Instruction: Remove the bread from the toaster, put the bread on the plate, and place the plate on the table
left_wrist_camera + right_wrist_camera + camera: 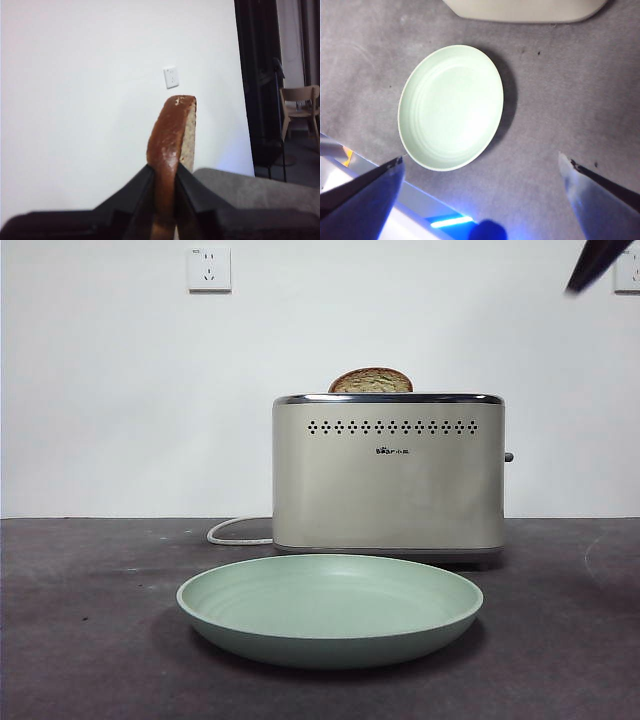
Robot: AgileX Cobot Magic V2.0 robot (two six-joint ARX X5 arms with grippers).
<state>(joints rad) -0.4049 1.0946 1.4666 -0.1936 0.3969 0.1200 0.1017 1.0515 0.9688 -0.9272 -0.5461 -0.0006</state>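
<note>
We are looking across the dark grey, matte, scuffed table [80, 640], which is carrying everything here. The boxy cream-beige toaster [388, 475] with its chrome top rim and double row of small dark holes is standing toward the table's far edge, its white cord [235, 533] trailing off one end along the surface. A small brown dome of a second slice [371, 381] is poking out of its top slot. Just in front of the toaster, nearer the table's front edge, the round, shallow, pale mint-green plate [330, 610] is lying flat and holding nothing; from the right wrist view we are seeing the same plate [451, 106] from above, with the toaster's base just beyond it. Our right gripper [481, 172] is hovering high to the right of the plate with its two jaws spread wide apart, gripping nothing. Our left gripper [164, 180] is raised clear of the table, its two black jaws clamped on the squarish wholemeal slice of bread [172, 137], which is standing upright between them, brown crust facing us and the pale speckled crumb showing along one side. A white wall socket [171, 77] is showing behind it.
</note>
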